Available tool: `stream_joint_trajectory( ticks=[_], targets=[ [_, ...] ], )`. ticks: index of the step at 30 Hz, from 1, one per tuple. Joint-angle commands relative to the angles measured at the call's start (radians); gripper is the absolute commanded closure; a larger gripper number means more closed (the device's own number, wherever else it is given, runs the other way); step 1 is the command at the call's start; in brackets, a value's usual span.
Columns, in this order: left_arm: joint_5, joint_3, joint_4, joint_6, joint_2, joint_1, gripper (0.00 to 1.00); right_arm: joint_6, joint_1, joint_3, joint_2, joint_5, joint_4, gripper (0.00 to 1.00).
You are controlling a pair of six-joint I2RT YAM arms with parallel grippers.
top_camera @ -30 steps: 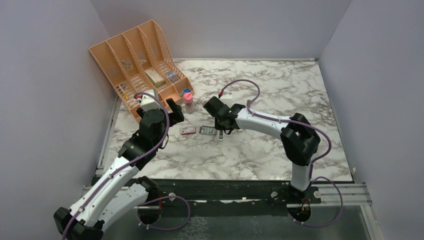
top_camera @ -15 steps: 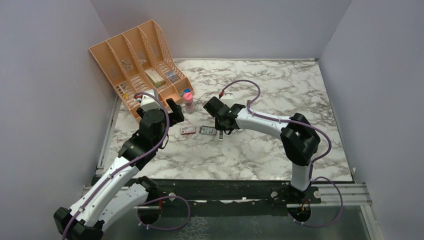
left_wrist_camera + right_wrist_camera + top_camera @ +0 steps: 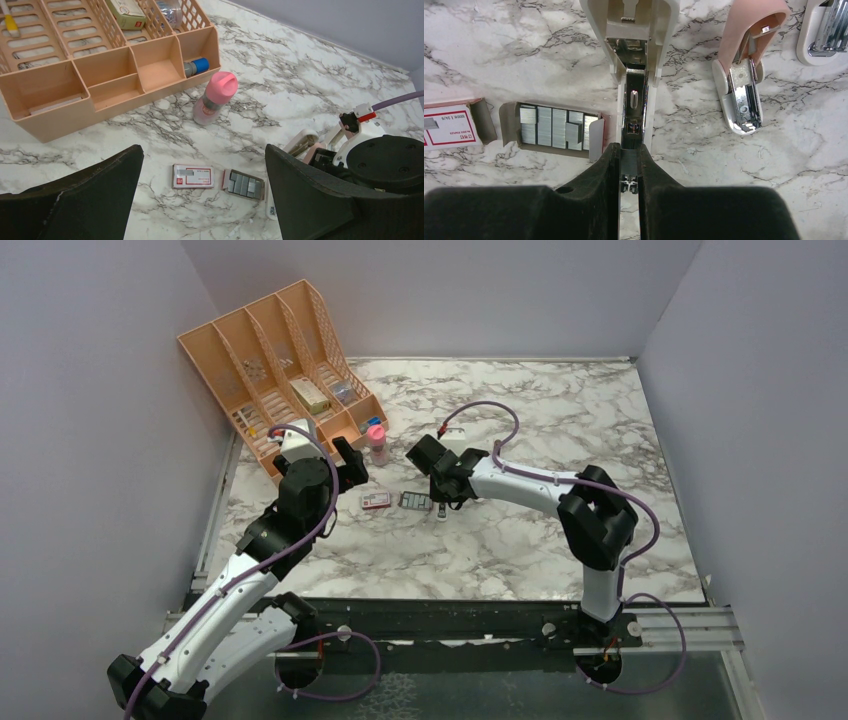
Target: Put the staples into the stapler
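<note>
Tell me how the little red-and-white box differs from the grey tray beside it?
The red-and-white sleeve is printed and covered on top; the grey tray is plain and open-topped. The tray holds silvery staples in strips; nothing shows inside the sleeve. The tray lies nearer the opened stapler, the sleeve on its far side. Both lie flat on the marble table, side by side, similar in size.

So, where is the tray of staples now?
In the right wrist view, the tray of staples lies just left of the open stapler, with the red-and-white box on its other side.
</note>
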Motion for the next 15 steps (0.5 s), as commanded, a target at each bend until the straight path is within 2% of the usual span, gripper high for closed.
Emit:
stream_joint_trajectory(
  ticks=[1, 15],
  targets=[
    [0.015, -0.012, 0.016, 0.009, -0.005, 0.005, 0.08, 0.018, -0.005, -0.007, 0.018, -0.008, -0.018, 0.83],
    [0.018, -0.01, 0.016, 0.006, 0.0, 0.006, 0.08, 0.028, -0.004, -0.043, -0.007, -0.046, -0.025, 0.81]
  ],
)
